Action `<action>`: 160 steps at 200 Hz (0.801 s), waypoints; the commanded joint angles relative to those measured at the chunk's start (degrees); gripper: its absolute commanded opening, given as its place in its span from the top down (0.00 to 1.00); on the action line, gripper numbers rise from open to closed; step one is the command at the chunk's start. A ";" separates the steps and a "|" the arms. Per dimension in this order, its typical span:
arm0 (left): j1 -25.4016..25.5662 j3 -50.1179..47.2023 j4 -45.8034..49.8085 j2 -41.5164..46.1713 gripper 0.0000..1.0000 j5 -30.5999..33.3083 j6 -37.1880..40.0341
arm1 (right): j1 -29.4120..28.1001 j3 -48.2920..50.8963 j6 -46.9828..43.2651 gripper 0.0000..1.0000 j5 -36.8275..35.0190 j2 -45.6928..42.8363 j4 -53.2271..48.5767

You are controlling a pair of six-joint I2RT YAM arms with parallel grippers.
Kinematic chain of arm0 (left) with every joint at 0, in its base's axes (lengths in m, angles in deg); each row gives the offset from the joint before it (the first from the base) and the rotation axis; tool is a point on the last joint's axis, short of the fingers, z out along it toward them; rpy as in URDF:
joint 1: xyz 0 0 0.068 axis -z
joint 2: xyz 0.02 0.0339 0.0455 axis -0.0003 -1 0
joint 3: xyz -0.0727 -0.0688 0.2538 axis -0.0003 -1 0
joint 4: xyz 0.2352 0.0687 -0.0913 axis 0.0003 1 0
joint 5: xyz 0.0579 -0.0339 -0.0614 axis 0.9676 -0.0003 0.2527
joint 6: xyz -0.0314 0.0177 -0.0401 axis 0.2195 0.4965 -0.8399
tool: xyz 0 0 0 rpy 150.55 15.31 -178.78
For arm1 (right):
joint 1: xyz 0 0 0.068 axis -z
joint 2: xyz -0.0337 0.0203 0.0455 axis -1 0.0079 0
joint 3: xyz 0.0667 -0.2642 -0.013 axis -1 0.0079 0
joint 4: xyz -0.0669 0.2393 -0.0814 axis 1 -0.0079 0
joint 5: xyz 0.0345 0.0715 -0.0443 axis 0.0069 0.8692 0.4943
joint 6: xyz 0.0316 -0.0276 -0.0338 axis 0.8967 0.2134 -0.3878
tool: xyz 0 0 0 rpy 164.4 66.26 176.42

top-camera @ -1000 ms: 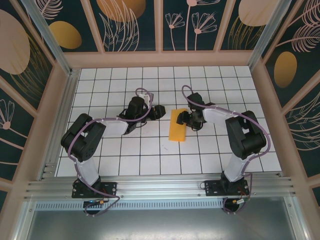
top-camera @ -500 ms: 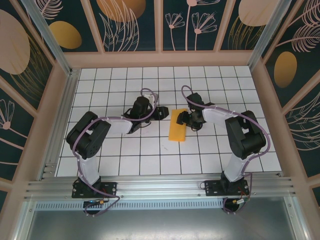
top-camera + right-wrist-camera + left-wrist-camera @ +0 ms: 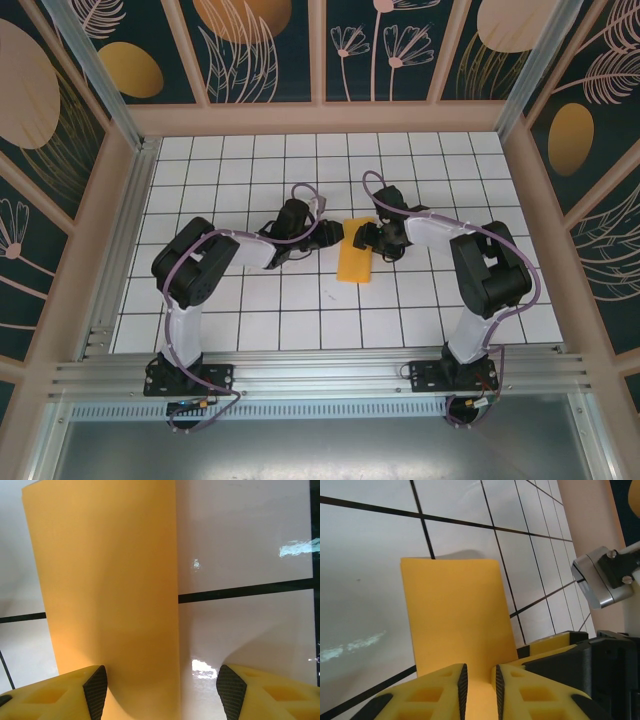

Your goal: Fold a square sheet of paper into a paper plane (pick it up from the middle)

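Note:
The orange sheet of paper (image 3: 355, 262) lies flat on the white grid table, folded to a narrow rectangle about one tile wide. A paper plane is out of view. My left gripper (image 3: 338, 233) reaches in from the left over the sheet's far end. Its pads stand a narrow gap apart, with the paper (image 3: 455, 615) showing flat beneath and between them (image 3: 479, 680). My right gripper (image 3: 362, 238) stands open at the same end and straddles the paper's (image 3: 105, 590) right edge. One pad (image 3: 95, 690) is over the paper, the other over bare table.
The right gripper's yellow finger (image 3: 552, 645) and black body sit close beside my left fingers. Wooden walls (image 3: 320, 118) enclose the grid table (image 3: 250, 310). Both arm bases are bolted to the metal rail (image 3: 320, 375) at the near edge.
My left gripper has moved right to the paper's far end and its jaws have narrowed. The right arm and the paper have stayed still.

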 commanded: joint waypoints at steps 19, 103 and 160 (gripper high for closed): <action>0.60 1.95 -1.50 -2.41 0.76 -2.59 -1.88 | 0.01 1.08 0.71 0.35 -3.61 2.10 -1.81; 1.12 4.14 2.11 -4.66 0.82 -3.03 -1.94 | -0.06 0.87 0.75 0.34 -3.70 2.23 -2.16; 1.39 5.47 6.52 -5.40 0.90 -0.36 -0.70 | -0.32 0.56 0.66 0.34 -3.76 2.20 -2.42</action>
